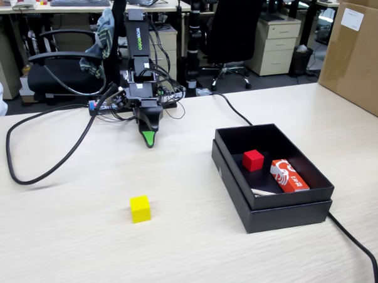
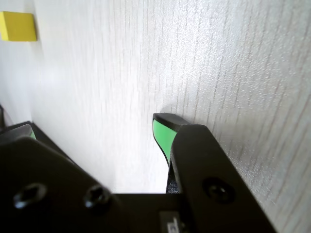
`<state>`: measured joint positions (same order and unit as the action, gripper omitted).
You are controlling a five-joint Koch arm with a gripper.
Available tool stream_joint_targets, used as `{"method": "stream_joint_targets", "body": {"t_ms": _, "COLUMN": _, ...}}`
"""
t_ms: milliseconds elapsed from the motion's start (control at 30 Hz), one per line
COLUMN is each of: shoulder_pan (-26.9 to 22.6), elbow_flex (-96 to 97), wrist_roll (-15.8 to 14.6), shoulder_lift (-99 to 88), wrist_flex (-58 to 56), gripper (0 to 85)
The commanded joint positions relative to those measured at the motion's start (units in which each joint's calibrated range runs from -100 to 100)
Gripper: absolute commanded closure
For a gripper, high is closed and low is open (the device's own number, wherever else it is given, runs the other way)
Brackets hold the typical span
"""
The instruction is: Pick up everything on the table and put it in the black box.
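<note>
A small yellow cube [image 1: 140,209] sits on the beige wood-grain table [image 1: 59,236], left of the black box [image 1: 286,216]. The cube also shows at the top left of the wrist view [image 2: 18,26]. The black box stands at the right, nested in its lid, and holds a red cube [image 1: 253,160] and a red-orange packet [image 1: 289,176]. My gripper [image 1: 149,138] hangs tip-down just above the table at the far side, well behind the yellow cube. In the wrist view the gripper [image 2: 97,125] has its green-padded jaws wide apart with nothing between them.
A big brown carton [image 1: 362,55] stands at the far right. A black cable [image 1: 25,166] loops over the table's left part, and another cable [image 1: 354,243] runs past the box to the front right. Office chairs and desks stand behind the table.
</note>
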<state>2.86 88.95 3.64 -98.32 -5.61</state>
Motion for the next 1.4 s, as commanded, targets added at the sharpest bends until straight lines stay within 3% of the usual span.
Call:
{"method": "stream_joint_targets", "body": {"t_ms": 0, "shoulder_pan": 0.24, "elbow_flex": -7.09, "wrist_roll": -0.34, "shoulder_lift": 0.61, "wrist_flex": -9.55, "gripper": 37.9}}
{"method": "stream_joint_targets", "body": {"t_ms": 200, "shoulder_pan": 0.34, "elbow_flex": -27.85, "wrist_roll": -1.27, "shoulder_lift": 9.91, "wrist_flex": -28.55, "gripper": 37.9}}
{"method": "stream_joint_targets", "body": {"t_ms": 267, "shoulder_pan": 0.59, "elbow_flex": -41.54, "wrist_roll": -1.32, "shoulder_lift": 21.95, "wrist_flex": -33.82, "gripper": 37.8}}
{"method": "stream_joint_targets", "body": {"t_ms": 567, "shoulder_pan": 2.10, "elbow_flex": -77.44, "wrist_roll": -1.32, "shoulder_lift": 57.18, "wrist_flex": -43.67, "gripper": 38.2}}
{"method": "stream_joint_targets", "body": {"t_ms": 733, "shoulder_pan": 2.88, "elbow_flex": -97.48, "wrist_roll": -1.22, "shoulder_lift": 80.24, "wrist_flex": -45.40, "gripper": 38.3}}
{"method": "stream_joint_targets", "body": {"t_ms": 1000, "shoulder_pan": 3.76, "elbow_flex": -113.61, "wrist_roll": -0.63, "shoulder_lift": 102.16, "wrist_flex": -45.32, "gripper": 40.0}}
{"method": "stream_joint_targets", "body": {"t_ms": 1367, "shoulder_pan": 4.44, "elbow_flex": -118.33, "wrist_roll": 0.49, "shoulder_lift": 112.95, "wrist_flex": -45.32, "gripper": 40.0}}
